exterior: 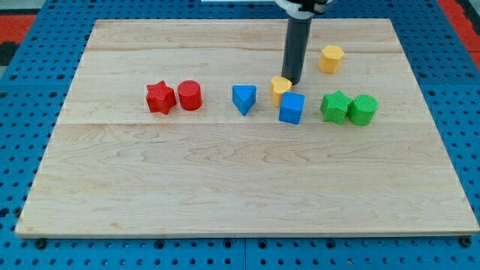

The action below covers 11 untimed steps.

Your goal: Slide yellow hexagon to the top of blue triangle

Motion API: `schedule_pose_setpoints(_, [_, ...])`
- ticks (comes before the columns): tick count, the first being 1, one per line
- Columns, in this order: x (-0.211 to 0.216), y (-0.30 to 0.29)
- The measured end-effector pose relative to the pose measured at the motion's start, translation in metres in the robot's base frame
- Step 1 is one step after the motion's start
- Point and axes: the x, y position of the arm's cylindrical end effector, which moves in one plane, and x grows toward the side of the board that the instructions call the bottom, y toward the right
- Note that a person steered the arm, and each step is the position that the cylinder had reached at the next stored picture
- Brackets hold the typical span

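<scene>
The yellow hexagon [331, 58] lies near the view's top right of the wooden board [240, 180]. The blue triangle [244, 98] lies near the middle, well to the left of and below the hexagon. My tip [291, 81] stands between them, against the upper right side of a second, smaller yellow block [279, 89] whose shape I cannot make out. The tip is to the lower left of the hexagon and apart from it, and to the upper right of the triangle.
A blue cube [292, 108] sits just below the small yellow block. A green star [335, 106] and a green cylinder [363, 109] lie to its right. A red star [160, 97] and a red cylinder [190, 95] lie on the left.
</scene>
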Motion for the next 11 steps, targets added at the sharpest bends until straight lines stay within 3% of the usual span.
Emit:
schedule_pose_setpoints(2, [0.023, -0.019])
schedule_pose_setpoints(3, [0.012, 0.000])
schedule_pose_setpoints(5, [0.000, 0.131])
schedule_pose_setpoints(6, [-0.040, 0.174])
schedule_pose_setpoints(7, [-0.069, 0.132])
schedule_pose_setpoints(9, [-0.052, -0.096])
schedule_pose_setpoints(10, [-0.051, -0.054])
schedule_pose_setpoints(11, [-0.024, 0.026])
